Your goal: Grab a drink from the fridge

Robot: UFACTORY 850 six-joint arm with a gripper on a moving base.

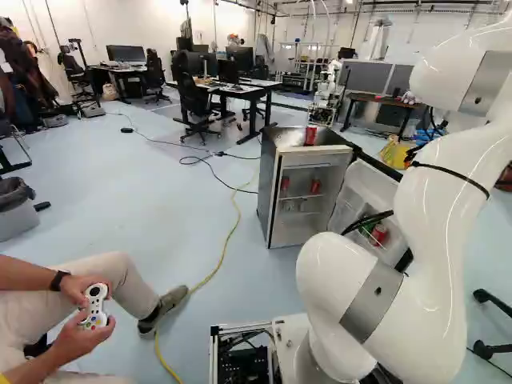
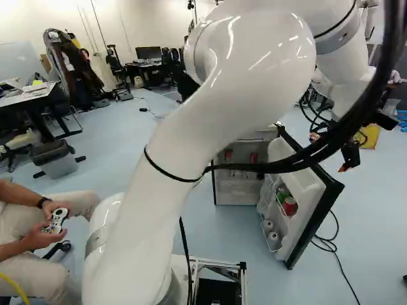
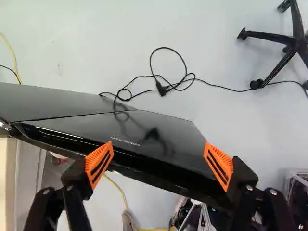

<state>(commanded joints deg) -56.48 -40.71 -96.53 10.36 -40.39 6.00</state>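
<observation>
Although the fridge stood open, its drinks were out of the gripper's hold.
Mid-frame in the left base view, a shiny red can [image 1: 310,136] sat atop the small, dark-sided metal fridge [image 1: 268,192], where a knock might have toppled it; more red cans [image 1: 315,186] lined an inner shelf. Slack black cables [image 2: 280,166] crossed ahead of the opening, apt to snag if the arm swung. Right of centre, the glossy black, white-lined door [image 2: 318,216] bore a red-topped can [image 2: 289,206]. Farthest right, the black gripper with orange pads [image 3: 159,149] had its fingers wide apart over the door, contact unclear; lowering it might have jarred the door and shaken the cans.
</observation>
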